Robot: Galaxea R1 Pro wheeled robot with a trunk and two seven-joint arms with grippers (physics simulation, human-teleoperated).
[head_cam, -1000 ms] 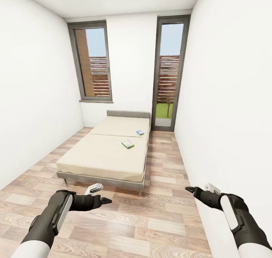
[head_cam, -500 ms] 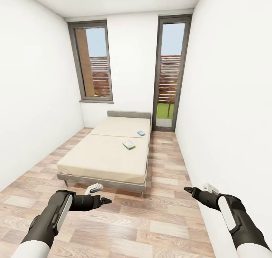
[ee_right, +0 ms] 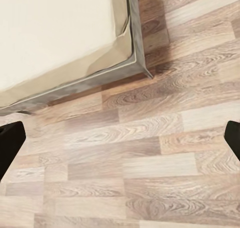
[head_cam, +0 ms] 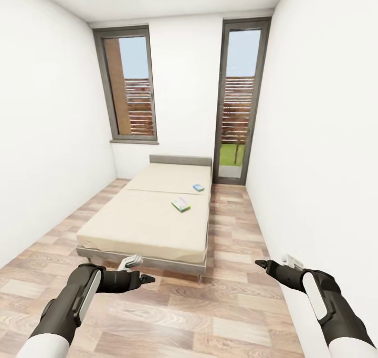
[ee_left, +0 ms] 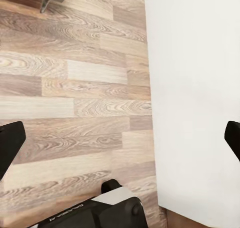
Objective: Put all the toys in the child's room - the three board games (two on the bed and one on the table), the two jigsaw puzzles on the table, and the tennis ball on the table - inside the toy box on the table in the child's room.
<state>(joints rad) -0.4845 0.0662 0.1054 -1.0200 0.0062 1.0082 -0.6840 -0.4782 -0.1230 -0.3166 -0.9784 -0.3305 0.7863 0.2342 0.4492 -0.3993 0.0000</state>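
Ahead of me stands the bed (head_cam: 137, 222), beige mattress on a dark grey frame. Two board games lie on its right half: a green-yellow one (head_cam: 181, 205) and, farther back, a blue one (head_cam: 198, 187). My left gripper (head_cam: 143, 280) hovers over the floor short of the bed's foot, open and empty. My right gripper (head_cam: 262, 265) hangs near the right wall, also open and empty. The right wrist view looks down on the bed's corner (ee_right: 60, 32), its fingertips (ee_right: 11, 144) wide apart. The table, toy box, jigsaw puzzles and tennis ball are out of view.
This is a narrow white-walled room with wood-plank floor (head_cam: 210, 316). A window (head_cam: 128, 87) and a tall glass door (head_cam: 237, 101) fill the far wall. A floor strip (head_cam: 231, 227) runs between the bed and the right wall (head_cam: 325, 153).
The whole picture has shifted a little: the camera has moved forward and the bed looks slightly nearer. The right arm has drawn in a bit; both grippers stay open.
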